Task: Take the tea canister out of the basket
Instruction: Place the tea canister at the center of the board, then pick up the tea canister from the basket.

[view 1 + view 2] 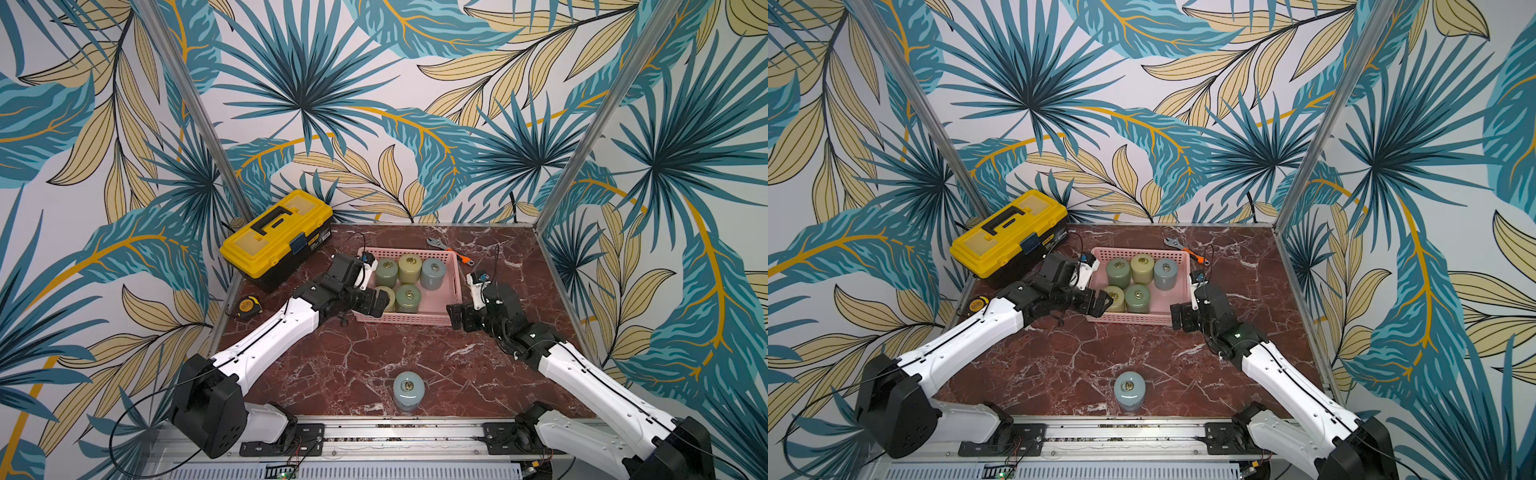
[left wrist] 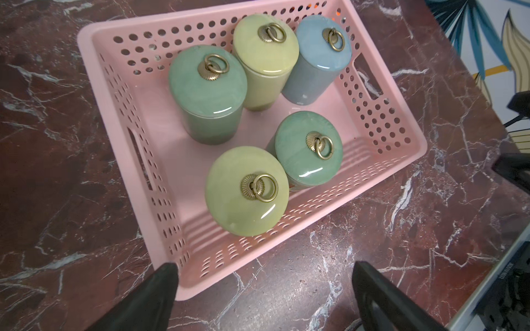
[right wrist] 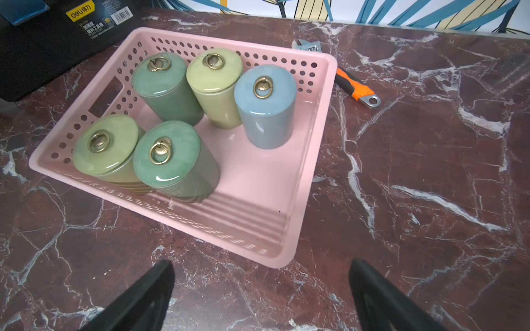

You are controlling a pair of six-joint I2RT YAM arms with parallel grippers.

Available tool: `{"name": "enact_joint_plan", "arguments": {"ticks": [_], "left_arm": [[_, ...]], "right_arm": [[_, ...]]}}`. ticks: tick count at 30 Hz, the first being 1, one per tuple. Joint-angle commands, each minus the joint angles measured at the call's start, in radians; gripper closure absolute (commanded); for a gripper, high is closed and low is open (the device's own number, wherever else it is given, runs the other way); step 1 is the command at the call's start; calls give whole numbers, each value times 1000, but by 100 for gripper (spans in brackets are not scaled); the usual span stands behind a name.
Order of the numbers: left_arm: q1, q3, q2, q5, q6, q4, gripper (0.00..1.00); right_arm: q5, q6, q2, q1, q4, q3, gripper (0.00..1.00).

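The only bare floor inside the basket (image 1: pixel 409 321) is its near right part. The rest is crowded. The green canister (image 1: pixel 386 272), yellow canister (image 1: pixel 410 268) and blue canister (image 1: pixel 433 273) stand packed close along the far side. The pale yellow canister (image 2: pixel 246 190) and second green canister (image 1: pixel 408 298) stand side by side at near left.

The left hand (image 1: pixel 376 302) hangs at the basket's near left corner and the right hand (image 1: pixel 457 318) just outside its near right corner, both with jaws spread.

The near counter (image 1: pixel 332 365) lies free but for a lone blue canister (image 1: pixel 408 390) at centre. A toolbox (image 1: pixel 276 239) blocks far left, and a wrench (image 1: pixel 451 251) lies beyond the basket's far right corner.
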Motion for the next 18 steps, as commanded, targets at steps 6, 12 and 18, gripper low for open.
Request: {"name": "enact_joint_plan", "arguments": {"ticks": [6, 12, 18], "left_arm": [[-41, 186, 159, -87, 66, -169, 0], [-47, 265, 254, -113, 86, -229, 0], [-48, 313, 322, -105, 104, -243, 0]], "right_arm": [[22, 13, -12, -2, 55, -36, 1], [27, 9, -7, -2, 57, -38, 1], [27, 7, 0, -3, 56, -37, 1]]}}
